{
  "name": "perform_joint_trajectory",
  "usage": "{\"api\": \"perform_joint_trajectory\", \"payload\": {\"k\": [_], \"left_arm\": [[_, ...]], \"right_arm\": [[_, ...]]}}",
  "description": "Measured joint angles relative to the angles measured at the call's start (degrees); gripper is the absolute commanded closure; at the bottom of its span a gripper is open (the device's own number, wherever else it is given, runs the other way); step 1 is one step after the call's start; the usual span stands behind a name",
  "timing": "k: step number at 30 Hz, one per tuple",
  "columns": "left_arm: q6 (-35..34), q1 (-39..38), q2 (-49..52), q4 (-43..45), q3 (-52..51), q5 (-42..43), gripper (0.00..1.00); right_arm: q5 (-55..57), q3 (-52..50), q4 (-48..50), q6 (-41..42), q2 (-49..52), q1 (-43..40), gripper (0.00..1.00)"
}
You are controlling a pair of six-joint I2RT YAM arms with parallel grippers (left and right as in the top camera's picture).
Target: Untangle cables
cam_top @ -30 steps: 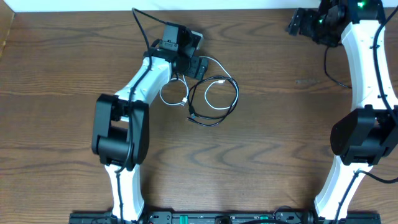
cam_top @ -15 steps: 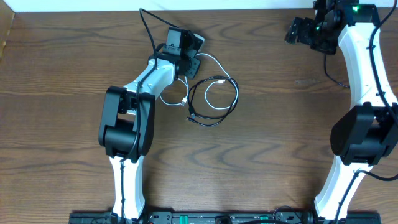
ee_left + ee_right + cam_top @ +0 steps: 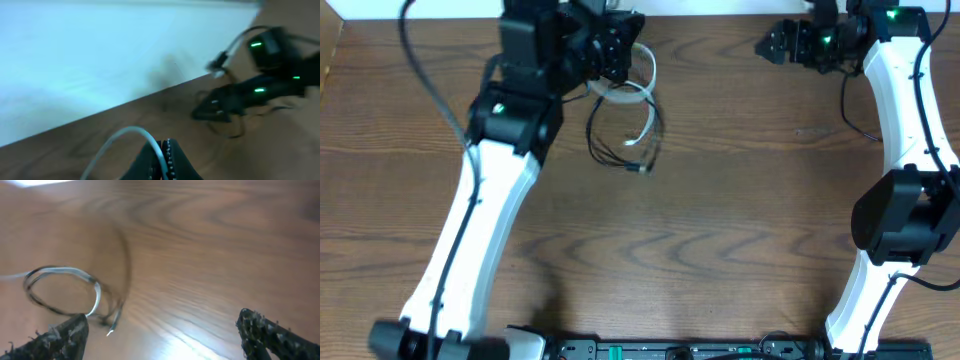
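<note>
Overhead view shows the left gripper (image 3: 618,50) near the far edge of the table (image 3: 720,230), at the left of the middle. The left arm (image 3: 490,170) looks big and close to the camera. Under this gripper the two cables hang together in loose loops. The white cable (image 3: 650,100) comes out of the gripper and curves down on the right side. The black cable (image 3: 593,130) makes a loop on the left side and is crossed with the white one. A small plug (image 3: 639,168) is at the lowest point of the bundle. If the loops touch the wood or not, I cannot tell.

From the left wrist view, the left gripper (image 3: 165,152) has its fingers pressed together, and the white cable (image 3: 122,134) leaves them in an arc to the left. So the jaws are clenched on the white cable. Far behind, the right arm (image 3: 260,92) is seen blurred, with green lights.

The right gripper (image 3: 776,42) is at the far right of the table, well apart from the cables, and it holds nothing. In the right wrist view its fingers (image 3: 62,336) stand wide apart, jaws released. The cables appear there as a blurred white cable (image 3: 75,272) and black cable (image 3: 47,307) ring, at the left.
</note>
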Motion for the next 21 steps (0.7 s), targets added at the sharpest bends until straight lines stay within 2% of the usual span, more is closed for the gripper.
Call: {"api": "perform_joint_trajectory", "payload": {"k": [4, 7, 11, 21], "left_arm": [[-2.19, 0.00, -1.51, 1.09, -0.07, 2.64, 0.93], [-5.25, 0.00, -1.95, 5.38, -0.15, 3.45, 0.93], [-11.32, 0.00, -4.26, 14.14, -0.42, 3.78, 0.92], [-25.05, 0.00, -9.20, 34.40, -0.59, 4.22, 0.93]], "right_arm": [[-8.07, -0.11, 0.02, -5.75, -2.69, 0.02, 0.03], [-10.47, -0.11, -0.07, -7.43, -5.84, 0.02, 0.02], [-12.92, -0.09, -0.90, -8.87, -9.64, 0.11, 0.02], [-13.11, -0.11, -4.11, -9.38, -8.83, 4.11, 0.01]]}}
